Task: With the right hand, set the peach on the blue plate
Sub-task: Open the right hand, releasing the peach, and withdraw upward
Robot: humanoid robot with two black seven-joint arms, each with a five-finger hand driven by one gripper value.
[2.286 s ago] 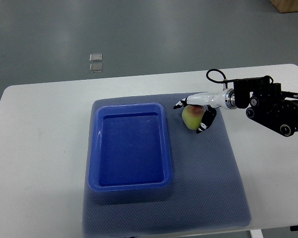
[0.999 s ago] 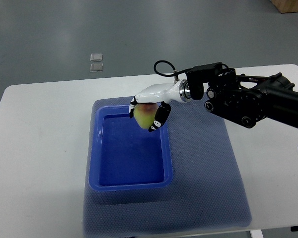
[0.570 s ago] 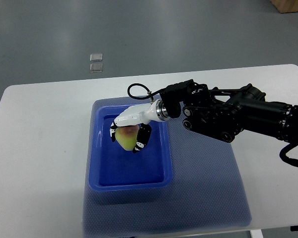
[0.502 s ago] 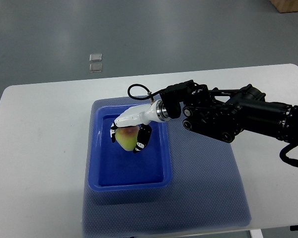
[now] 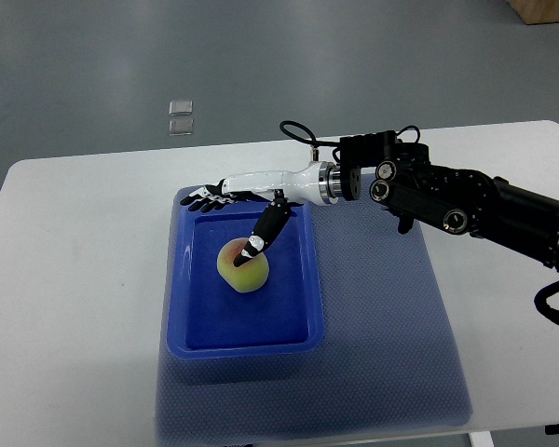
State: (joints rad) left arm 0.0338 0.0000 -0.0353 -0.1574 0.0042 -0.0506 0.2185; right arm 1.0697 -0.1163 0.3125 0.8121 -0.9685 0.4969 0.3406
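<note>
The peach (image 5: 241,266), yellow-green with a pink blush, lies inside the blue plate (image 5: 190,317), a deep rectangular blue tray, in its upper middle. My right hand (image 5: 226,220) reaches in from the right over the plate's far rim. Its fingers (image 5: 205,196) are spread flat and hold nothing. The thumb (image 5: 264,231) points down toward the top of the peach; I cannot tell whether its tip touches it. The left arm is out of view.
The plate sits on a blue-grey mat (image 5: 391,335) on a white table (image 5: 74,279). The black right forearm (image 5: 456,200) crosses above the mat's far right. Two small clear squares (image 5: 179,115) lie on the floor beyond the table.
The right hand carried the peach from the mat leftward over the plate, lowered it, then opened. The peach now rests in the plate and the hand has lifted back toward the far rim.
</note>
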